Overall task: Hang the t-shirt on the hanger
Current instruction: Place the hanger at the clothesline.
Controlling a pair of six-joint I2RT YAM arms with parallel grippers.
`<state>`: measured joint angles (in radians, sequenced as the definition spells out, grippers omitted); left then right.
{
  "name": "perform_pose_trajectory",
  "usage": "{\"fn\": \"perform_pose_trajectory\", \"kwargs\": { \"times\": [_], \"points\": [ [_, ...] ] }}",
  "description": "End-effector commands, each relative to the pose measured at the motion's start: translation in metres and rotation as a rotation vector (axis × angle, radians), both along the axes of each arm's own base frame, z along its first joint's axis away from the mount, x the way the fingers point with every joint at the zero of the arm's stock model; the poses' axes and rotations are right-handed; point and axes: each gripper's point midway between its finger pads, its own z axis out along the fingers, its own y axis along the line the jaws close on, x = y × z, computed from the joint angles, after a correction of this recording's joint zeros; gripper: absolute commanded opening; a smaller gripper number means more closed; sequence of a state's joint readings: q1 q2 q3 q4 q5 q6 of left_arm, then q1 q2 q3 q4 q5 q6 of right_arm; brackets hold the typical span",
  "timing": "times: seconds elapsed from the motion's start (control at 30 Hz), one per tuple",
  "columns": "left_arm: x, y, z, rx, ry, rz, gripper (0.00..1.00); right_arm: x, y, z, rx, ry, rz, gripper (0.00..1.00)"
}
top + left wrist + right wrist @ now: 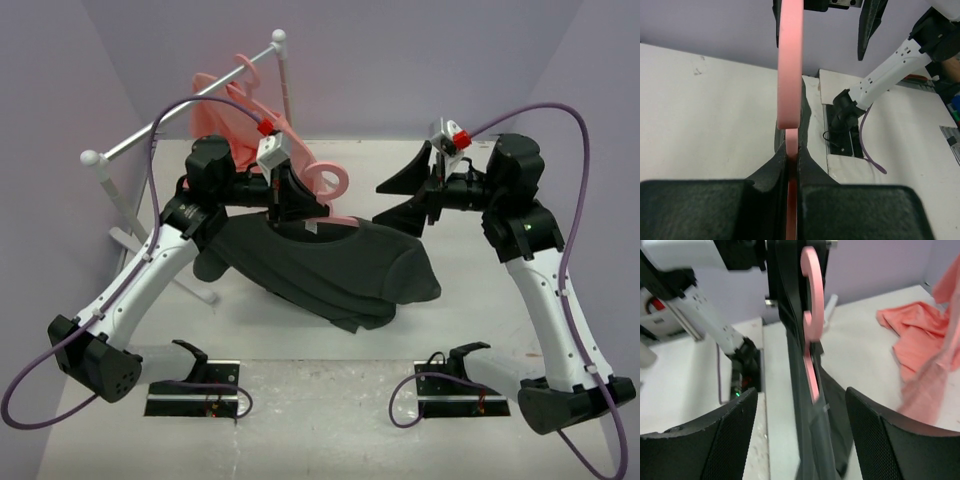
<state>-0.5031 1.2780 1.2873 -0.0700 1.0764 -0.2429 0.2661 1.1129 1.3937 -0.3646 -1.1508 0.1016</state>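
Where the t-shirt lies: the dark grey t-shirt [335,268] is at mid-tabletop between the two arms, its neck raised under the left hand and its body and sleeves draped down onto the surface.
Hanger: the salmon-pink hanger [337,181] stands at the shirt's neck with its hook above the cloth. One pink arm shows along the collar. Whether both hanger arms sit inside the shoulders cannot be told.
Left hand: the left hand [290,203] is pressed together on the hanger just below the hook. The left wrist view shows the pink strip [790,65] pinched between the dark fingers [765,175].
Right hand: the right hand [381,203] is spread wide and holds nothing. It sits near the shirt's right shoulder, and contact cannot be told. In its own view the hanger [812,305] stands ahead, between the two fingers [705,440].
Tabletop: the tabletop [500,330] is off-white and matte, with a seam along the near edge where the arm bases are bolted on black plates [195,397].
Room: plain lavender walls [400,60] enclose the far side and both flanks.
Rack: a white rail [180,112] with ball ends runs at the far left and carries a second pink hanger [246,68] and a salmon-pink garment [222,122].
Cabling: purple cables [545,110] loop from each arm.
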Motion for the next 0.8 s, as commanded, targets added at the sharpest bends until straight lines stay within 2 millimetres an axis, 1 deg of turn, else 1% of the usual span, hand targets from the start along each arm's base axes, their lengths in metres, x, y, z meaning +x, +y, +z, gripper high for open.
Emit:
{"fn": "perform_pose_trajectory", "kwargs": {
  "times": [0.0, 0.13, 0.23, 0.3, 0.33, 0.47, 0.5, 0.53, 0.6, 0.63, 0.7, 0.77],
  "points": [
    [-0.029, 0.022, 0.03, -0.035, -0.124, -0.101, 0.0, -0.02, -0.02, -0.029, -0.148, -0.084, -0.003, 0.71],
    [-0.036, 0.023, 0.034, -0.043, -0.121, -0.149, 0.0, -0.013, -0.018, -0.036, -0.163, -0.081, -0.001, 0.62],
    [-0.035, 0.022, 0.036, -0.051, -0.113, -0.157, 0.0, -0.02, -0.003, -0.044, -0.169, -0.082, 0.087, 0.56],
    [-0.032, 0.021, 0.038, -0.051, -0.101, -0.141, 0.0, -0.032, 0.007, -0.049, -0.19, -0.085, 0.157, 0.48],
    [-0.03, 0.021, 0.037, -0.05, -0.095, -0.135, 0.0, -0.035, 0.009, -0.053, -0.205, -0.077, 0.175, 0.46],
    [-0.026, 0.019, 0.04, -0.053, -0.078, -0.128, 0.0, -0.037, 0.019, -0.064, -0.229, -0.043, 0.199, 0.42],
    [-0.025, 0.019, 0.039, -0.053, -0.071, -0.128, 0.0, -0.036, 0.02, -0.063, -0.227, -0.048, 0.198, 0.41],
    [-0.025, 0.019, 0.041, -0.057, -0.076, -0.13, 0.0, -0.033, 0.023, -0.067, -0.244, -0.05, 0.183, 0.31],
    [-0.027, 0.019, 0.044, -0.063, -0.076, -0.136, 0.0, -0.025, 0.027, -0.074, -0.268, -0.041, 0.151, 0.07],
    [-0.027, 0.02, 0.046, -0.065, -0.074, -0.133, 0.0, -0.022, 0.028, -0.076, -0.275, -0.033, 0.143, 0.01],
    [-0.026, 0.021, 0.049, -0.068, -0.077, -0.128, 0.0, -0.018, 0.028, -0.077, -0.285, -0.022, 0.126, 0.0],
    [-0.025, 0.022, 0.054, -0.072, -0.085, -0.116, 0.0, -0.018, 0.028, -0.071, -0.279, -0.031, 0.128, 0.0]
  ]
}}
